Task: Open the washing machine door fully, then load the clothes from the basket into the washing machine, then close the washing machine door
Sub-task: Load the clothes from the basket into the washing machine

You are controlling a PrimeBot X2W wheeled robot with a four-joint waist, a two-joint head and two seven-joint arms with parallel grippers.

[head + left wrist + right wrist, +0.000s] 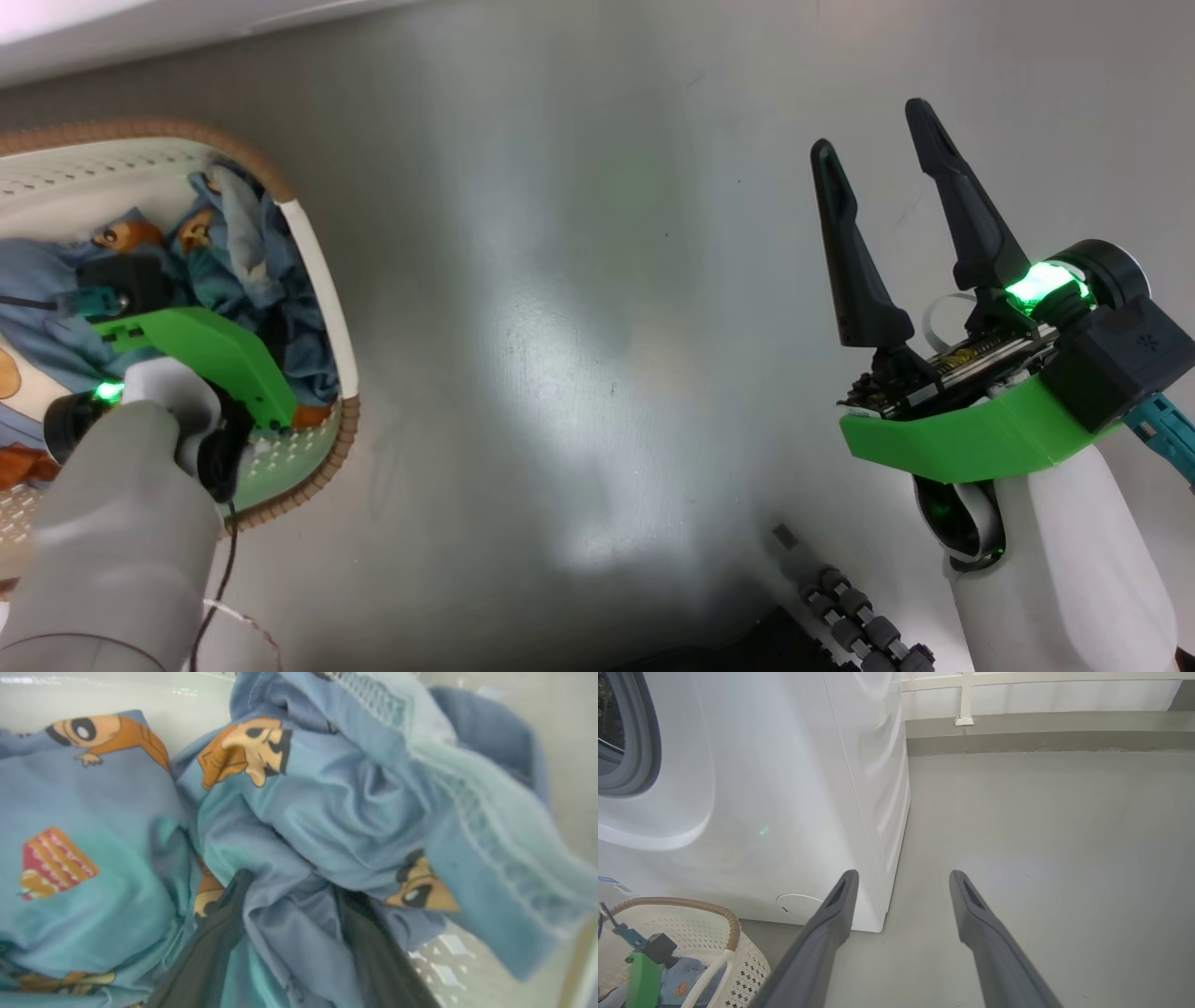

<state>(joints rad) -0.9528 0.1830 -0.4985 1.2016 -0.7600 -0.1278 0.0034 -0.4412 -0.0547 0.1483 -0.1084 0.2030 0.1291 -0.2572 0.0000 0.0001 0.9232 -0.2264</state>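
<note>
Smooth grey floor (579, 280) under you, glossy and catching a pale glare, with a low kerb (1041, 742) along the far wall. One washing machine (784, 788), white and boxy, stands on it, its grey gasket ring (647, 756) showing at the front. One basket (347, 429), cream perforated plastic with a brown woven-look rim, sits just beside the machine. The clothes (271, 280), crumpled light blue fabric with orange bears, lie inside it. Your left end effector (294, 886) is down among them, fingers (210, 947) spread with a fold between, not pinched. Your right end effector (871, 129) hovers over the floor, fingers wide apart, empty.
</note>
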